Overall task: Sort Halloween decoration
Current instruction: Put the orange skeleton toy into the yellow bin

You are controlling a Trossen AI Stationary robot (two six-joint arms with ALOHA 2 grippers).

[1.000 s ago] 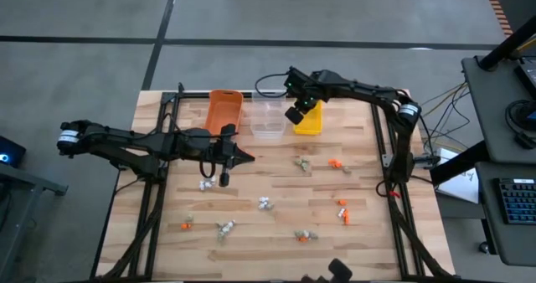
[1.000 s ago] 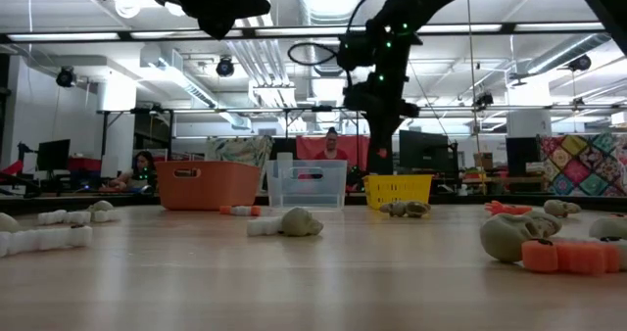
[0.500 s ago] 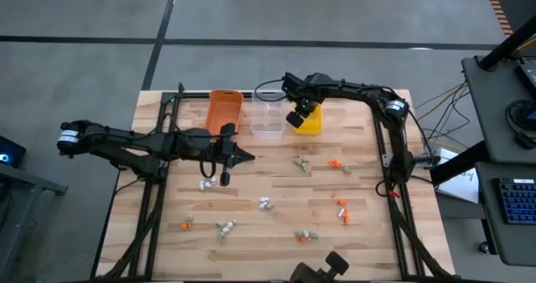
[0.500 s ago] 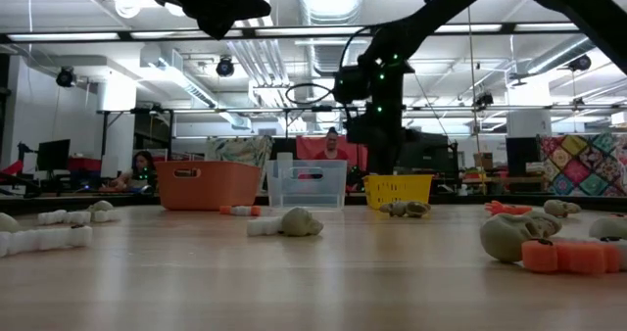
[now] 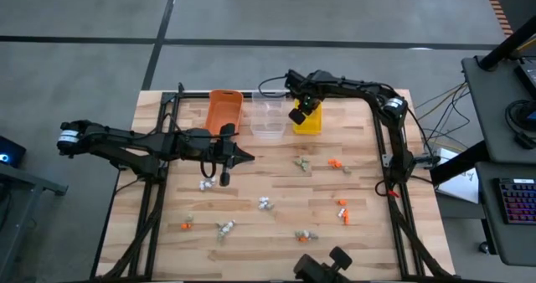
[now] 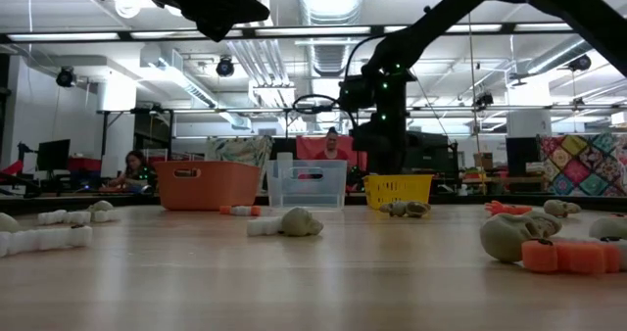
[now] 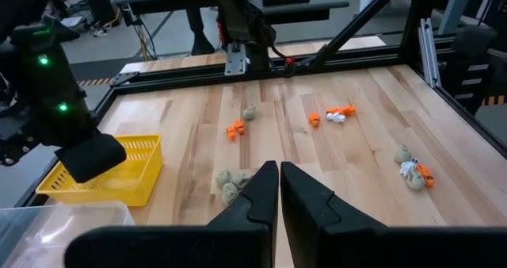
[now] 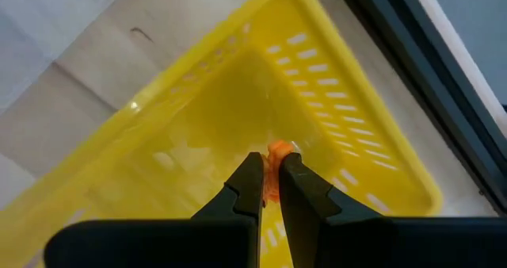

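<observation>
Right gripper (image 8: 268, 190) pinched on a small orange trinket (image 8: 278, 153), hanging over the yellow bin (image 8: 380, 181) at the surface's far edge. Left gripper (image 7: 278, 190) shut and empty, near the left-middle. Most trinkets (image 5: 302, 162) left scattered across the surface; sorting barely begun. Since earlier: right arm swung slightly over the bin, left unmoved.
</observation>
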